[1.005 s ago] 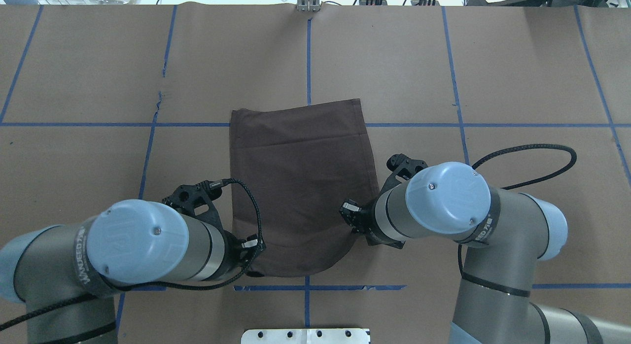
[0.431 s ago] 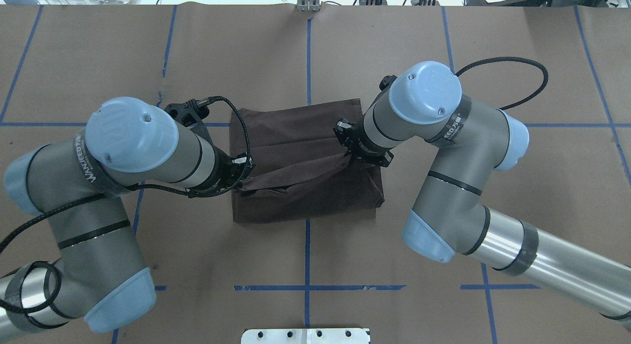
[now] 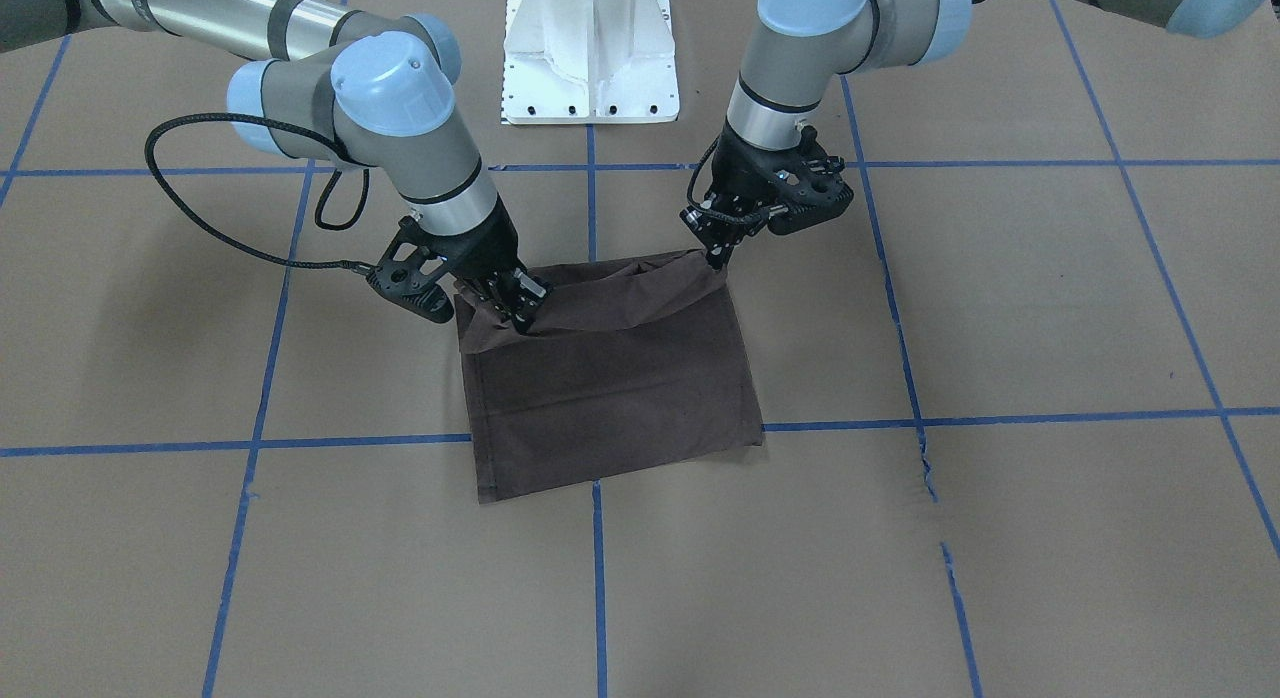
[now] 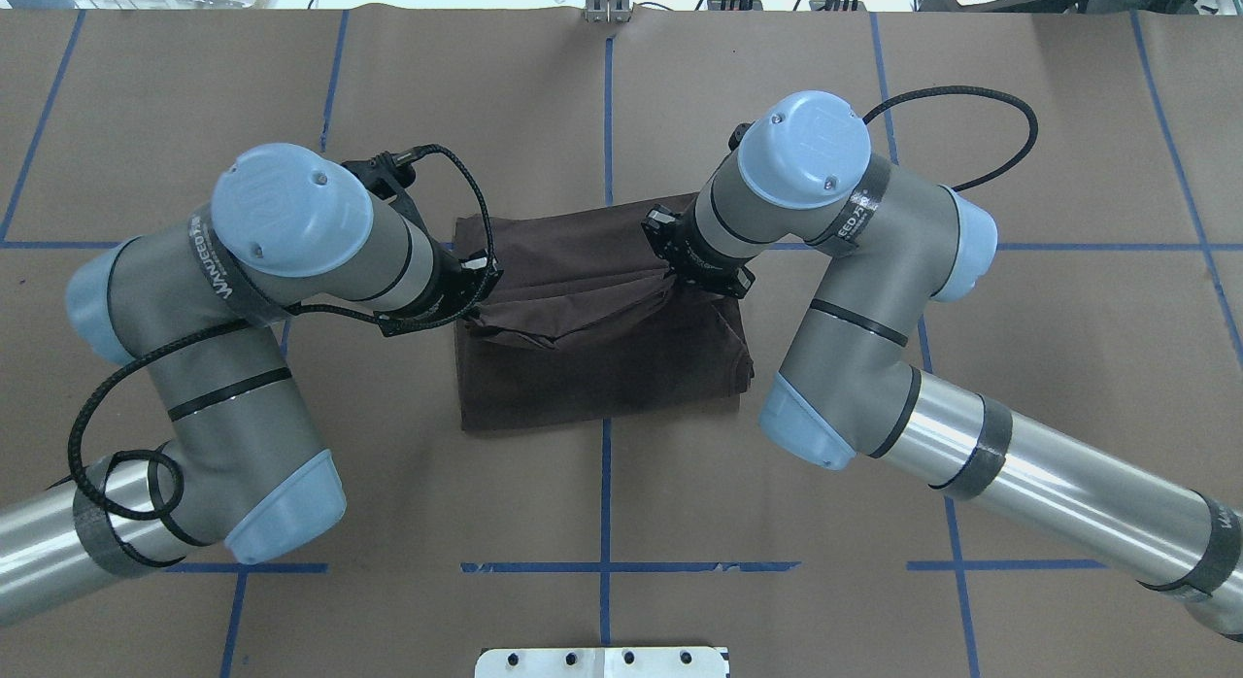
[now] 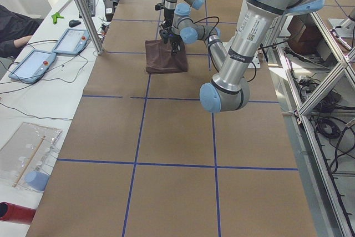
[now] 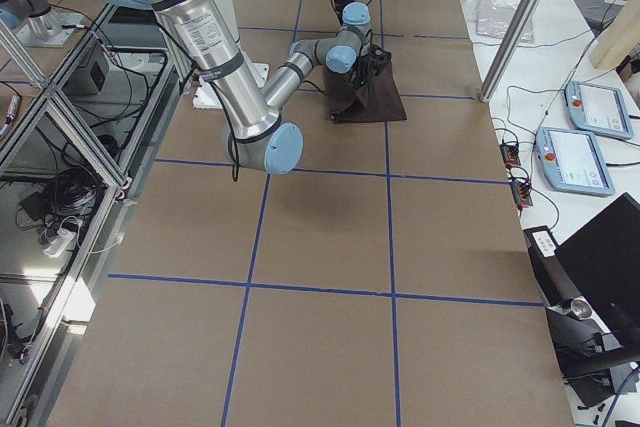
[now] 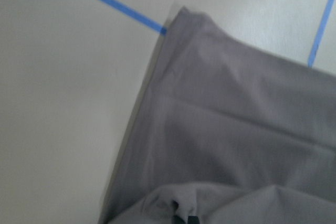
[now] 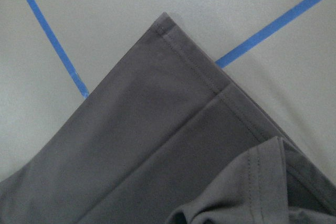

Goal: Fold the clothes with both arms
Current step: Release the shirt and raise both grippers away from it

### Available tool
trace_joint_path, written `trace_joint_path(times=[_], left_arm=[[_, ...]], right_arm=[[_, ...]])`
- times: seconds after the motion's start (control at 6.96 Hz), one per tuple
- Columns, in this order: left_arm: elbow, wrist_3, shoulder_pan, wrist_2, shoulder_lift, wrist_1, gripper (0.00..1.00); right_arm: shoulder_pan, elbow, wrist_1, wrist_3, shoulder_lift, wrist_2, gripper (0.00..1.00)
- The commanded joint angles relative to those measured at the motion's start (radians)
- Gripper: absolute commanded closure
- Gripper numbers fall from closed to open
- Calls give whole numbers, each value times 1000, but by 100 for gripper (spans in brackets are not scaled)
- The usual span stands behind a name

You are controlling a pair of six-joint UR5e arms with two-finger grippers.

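Brown-paper tabletop point(image 4: 1068, 348): my left black gripper point(image 4: 474, 317) and right black gripper point(image 4: 670, 282) clamp the dark brown T-shirt's point(image 4: 602, 387) lifted edge; I'd carry level, laying it onto the hem ahead.

- Overhead, the wrists cover the fingertips of the left claw point(image 4: 476, 304) and right claw point(image 4: 672, 270).
- The left wrist view is blurred; the T-shirt point(image 7: 236, 129) runs off its bottom and right edges.
- From the side cameras both claws are too small to judge.
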Motion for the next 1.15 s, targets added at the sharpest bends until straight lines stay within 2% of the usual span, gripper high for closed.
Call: trace_joint_path(times=[0.0,0.14,0.29,0.43,0.72,0.86,1.01], left_arm=[[266,13,-73,1,-111,-135,100],[441,41,-117,9,-156,-253,100],[587,191,-167,32,-179,-373,1],[648,343,-242,66,-188,-394,0],[650,409,-272,58,-190,-394,0],[638,430,-277,42,-185,-389,0],[578,520,-313,-41,-146,-380,0]], right_arm=[[34,-249,70,-6,120,4,100],[66,-422,188,-41,178,24,45],[119,-542,207,-91,250,33,0],[190,-610,207,-200,283,114,0],[219,-617,206,-247,282,145,0],[242,-599,198,-330,273,153,0],[311,-527,172,-448,200,218,0]])
